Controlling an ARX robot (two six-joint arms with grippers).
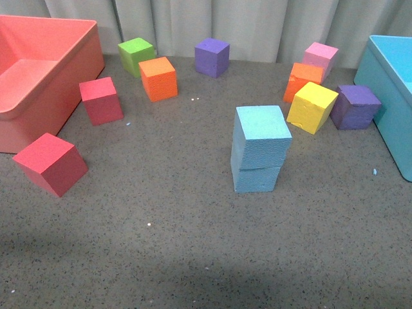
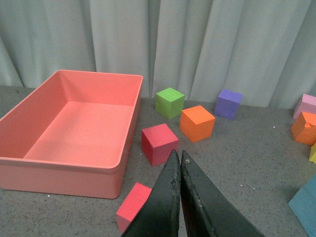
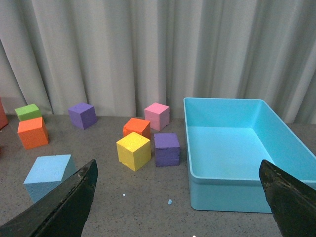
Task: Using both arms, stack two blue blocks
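The left gripper (image 2: 179,154) has its two black fingers pressed together with nothing between them — raised over the grey table (image 1: 193,257), its tips pointing toward a red cube (image 2: 159,143) just beyond them. To one side of those fingers lies the coral bin (image 2: 74,133), with a second red cube (image 2: 133,206) close beside the fingers near the bin's front wall. Farther past the tips sit a green cube (image 2: 169,102), an orange cube (image 2: 197,123) and a purple cube (image 2: 228,103), near the curtain. In the middle of the front view the two blue blocks are stacked: the upper blue block (image 1: 262,135) rests on the lower blue block (image 1: 256,177), turned slightly askew so its corners overhang, well apart from either gripper. The right gripper (image 3: 182,197) is spread wide and holds nothing — one finger (image 3: 64,207) sits just beside the blue stack, the other (image 3: 289,197) in front of the light-blue bin (image 3: 232,195). Between and beyond those fingers stand a yellow cube (image 3: 133,150), another purple cube (image 3: 167,148), another orange cube (image 3: 137,128) and a pink cube (image 3: 157,115).
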